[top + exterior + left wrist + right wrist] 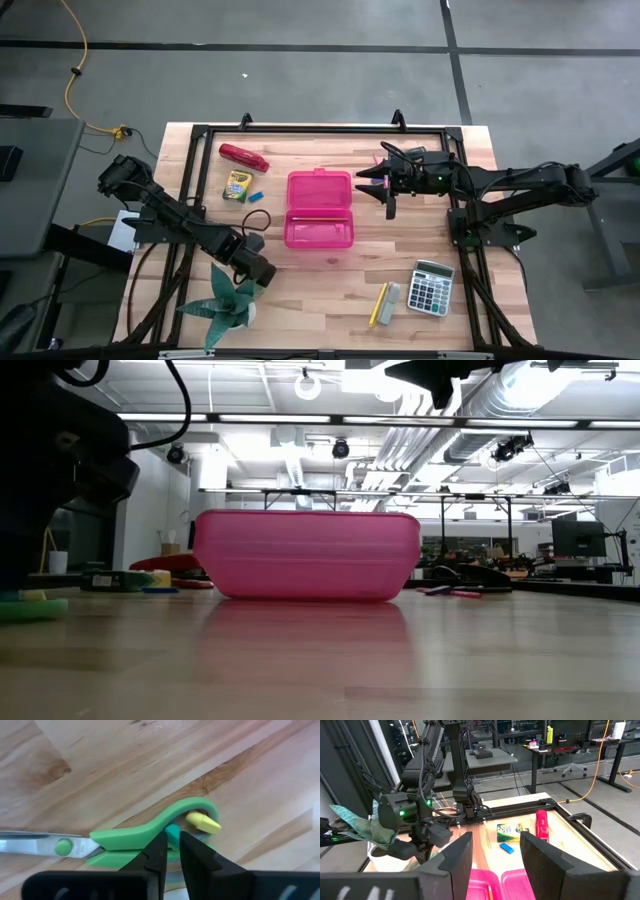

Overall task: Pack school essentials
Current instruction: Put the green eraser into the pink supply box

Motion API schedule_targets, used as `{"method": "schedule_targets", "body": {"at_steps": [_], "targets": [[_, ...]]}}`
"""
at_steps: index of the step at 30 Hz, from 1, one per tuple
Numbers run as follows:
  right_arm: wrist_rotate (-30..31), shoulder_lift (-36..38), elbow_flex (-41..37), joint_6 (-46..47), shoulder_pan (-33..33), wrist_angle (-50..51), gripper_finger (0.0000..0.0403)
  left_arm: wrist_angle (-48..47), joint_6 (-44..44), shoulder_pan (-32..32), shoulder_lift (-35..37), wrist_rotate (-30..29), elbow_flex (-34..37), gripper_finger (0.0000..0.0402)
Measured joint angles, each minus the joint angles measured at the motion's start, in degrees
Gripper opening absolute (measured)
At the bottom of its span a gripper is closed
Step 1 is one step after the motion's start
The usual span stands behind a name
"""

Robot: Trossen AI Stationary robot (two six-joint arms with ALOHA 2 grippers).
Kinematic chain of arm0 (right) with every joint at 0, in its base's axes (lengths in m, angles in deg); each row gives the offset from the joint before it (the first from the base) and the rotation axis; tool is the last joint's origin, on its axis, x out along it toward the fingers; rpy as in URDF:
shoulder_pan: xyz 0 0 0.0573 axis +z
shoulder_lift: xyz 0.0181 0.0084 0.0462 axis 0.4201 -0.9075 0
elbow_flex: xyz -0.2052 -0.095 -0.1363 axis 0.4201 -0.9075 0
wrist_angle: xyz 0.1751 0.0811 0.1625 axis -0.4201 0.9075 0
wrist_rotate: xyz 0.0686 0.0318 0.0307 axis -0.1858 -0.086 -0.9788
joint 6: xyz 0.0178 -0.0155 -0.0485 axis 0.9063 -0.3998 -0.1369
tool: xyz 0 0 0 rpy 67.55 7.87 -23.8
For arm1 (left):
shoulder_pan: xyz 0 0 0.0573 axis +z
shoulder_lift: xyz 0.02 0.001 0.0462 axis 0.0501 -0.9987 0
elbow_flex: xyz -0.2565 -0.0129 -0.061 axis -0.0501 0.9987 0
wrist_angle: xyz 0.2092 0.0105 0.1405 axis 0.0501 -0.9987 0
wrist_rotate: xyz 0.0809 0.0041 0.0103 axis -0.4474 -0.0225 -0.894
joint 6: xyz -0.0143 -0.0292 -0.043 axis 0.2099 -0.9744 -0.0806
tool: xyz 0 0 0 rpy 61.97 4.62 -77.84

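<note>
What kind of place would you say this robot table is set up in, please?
Most likely a robotics lab or workshop. The low view shows exposed ceiling ducts and strip lights over a large open hall, and the right wrist view shows workbenches and an office chair beyond the wooden table.

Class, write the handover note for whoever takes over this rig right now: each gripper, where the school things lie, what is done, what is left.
Left gripper: down by the plant, closing on a small teal piece at the handle of the green scissors, which lie on the wood.
Right gripper: open, holding nothing, above the table just right of the pink case.
Case: open, and a pencil shows inside it from above.
Left of the case: crayon box, blue piece, red stapler.
Front right: yellow pencil, grey block, calculator.
Done: one pencil packed.
Left: everything else.
</note>
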Motion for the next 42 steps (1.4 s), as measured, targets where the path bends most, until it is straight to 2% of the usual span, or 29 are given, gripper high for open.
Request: {"method": "schedule_targets", "body": {"at_steps": [5,16,21,28,35,38,42], "targets": [[0.0,0.0,0.0,0.0,-0.01,0.0,0.0158,1.18,0.92,0.0,0.0,-0.54,0.0,0.0006],[-0.02,0.0,0.0,0.0,-0.01,0.02,0.0158,0.74,3.38,0.0,0.74,-0.84,0.0,0.0001],[-0.02,0.0,0.0,0.0,-0.01,0.02,0.0158,-2.27,4.39,0.0,4.64,-1.19,0.0,0.0],[-0.02,0.0,0.0,0.0,0.0,0.26,0.0158,-5.47,8.01,0.77,13.61,-3.62,0.0,0.0],[-0.02,0.0,0.0,0.0,0.01,0.28,0.0158,-3.74,16.74,7.02,24.31,-11.81,0.0,0.0],[-0.02,0.0,0.0,0.0,-0.01,0.28,0.0158,0.77,23.56,11.67,27.76,-14.42,0.0,0.0],[-0.02,0.0,0.0,0.51,0.01,-0.01,0.0158,10.36,35.08,19.02,29.97,-14.89,0.0,0.0]]}}
